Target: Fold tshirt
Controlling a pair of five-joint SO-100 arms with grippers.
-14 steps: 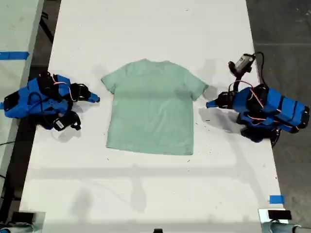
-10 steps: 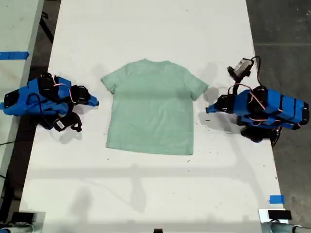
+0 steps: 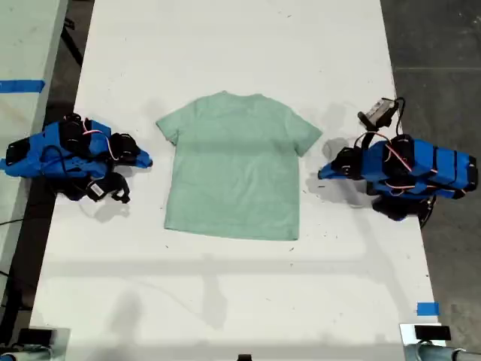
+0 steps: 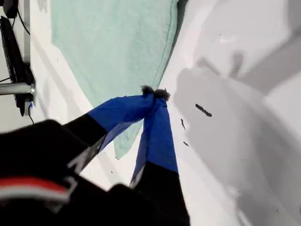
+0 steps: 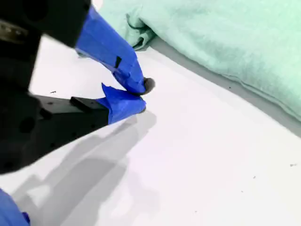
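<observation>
Mint-green tshirt (image 3: 234, 168) flat, unfolded, mid-table, neck toward far edge in exterior view, sleeves spread. My first gripper (image 4: 154, 93) has blue jaws closed tip to tip, empty, hovering beside shirt's side edge. My second gripper (image 5: 140, 96) has tips nearly meeting, sliver of gap, nothing between, just beside shirt edge on bare white table (image 3: 225, 301). Blue tape (image 3: 427, 308) near exterior view's right table edge.

Tshirt (image 3: 234, 169) flat mid-table (image 3: 225, 301), btwn arms at exterior view's left & right.
</observation>
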